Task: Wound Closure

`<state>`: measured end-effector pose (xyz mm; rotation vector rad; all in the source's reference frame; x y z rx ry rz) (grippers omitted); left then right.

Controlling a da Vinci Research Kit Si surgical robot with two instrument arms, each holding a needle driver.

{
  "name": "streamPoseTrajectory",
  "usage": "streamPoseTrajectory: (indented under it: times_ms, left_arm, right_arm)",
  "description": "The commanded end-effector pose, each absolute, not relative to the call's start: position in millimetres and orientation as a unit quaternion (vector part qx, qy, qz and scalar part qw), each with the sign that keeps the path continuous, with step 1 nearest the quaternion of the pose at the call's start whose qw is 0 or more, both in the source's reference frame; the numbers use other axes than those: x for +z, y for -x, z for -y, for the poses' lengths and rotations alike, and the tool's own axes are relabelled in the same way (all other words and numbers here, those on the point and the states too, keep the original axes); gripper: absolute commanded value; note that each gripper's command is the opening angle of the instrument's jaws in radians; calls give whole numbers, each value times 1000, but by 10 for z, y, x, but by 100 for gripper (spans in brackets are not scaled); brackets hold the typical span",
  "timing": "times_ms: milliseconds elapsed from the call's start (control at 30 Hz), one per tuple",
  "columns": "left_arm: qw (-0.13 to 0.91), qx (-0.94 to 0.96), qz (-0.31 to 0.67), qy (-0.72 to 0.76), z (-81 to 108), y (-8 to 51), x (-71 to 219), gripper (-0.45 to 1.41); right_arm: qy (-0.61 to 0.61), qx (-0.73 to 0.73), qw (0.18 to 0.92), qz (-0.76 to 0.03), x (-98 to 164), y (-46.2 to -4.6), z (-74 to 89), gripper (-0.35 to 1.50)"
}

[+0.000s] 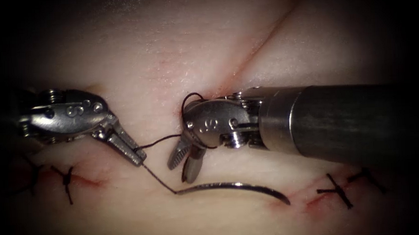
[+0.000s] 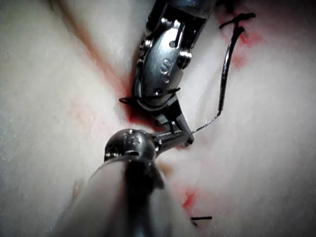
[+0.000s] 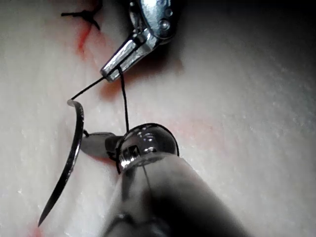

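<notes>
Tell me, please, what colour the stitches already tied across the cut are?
Black: the tied stitches stand dark against the pale tissue, clearest in the endoscope view.

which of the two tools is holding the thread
The left end effector: its jaws are shut on the thread near the needle. The right end effector is open, holding nothing.

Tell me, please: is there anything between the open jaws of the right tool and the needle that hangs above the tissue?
Nothing visible does. The right tool has open, empty jaws just above the needle, which hangs by its thread above the tissue, not in it. The left tool is shut on the thread off to the left; thread also loops around the right tool's wrist.
</notes>
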<state>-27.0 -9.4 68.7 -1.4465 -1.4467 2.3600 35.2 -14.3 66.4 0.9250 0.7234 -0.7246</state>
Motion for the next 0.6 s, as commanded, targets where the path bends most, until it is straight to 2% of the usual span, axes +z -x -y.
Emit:
streamPoseTrajectory:
  times_ms: [33,600]
  left_arm:
    - [9,756,464,463,100,275,693,-45]
    - [31,770,455,447,153,284,697,-45]
  right_arm:
    - [-430,-335,769,-333,666,-355,144,-35]
    - [-406,-261,757,-441,653,-341,84,-35]
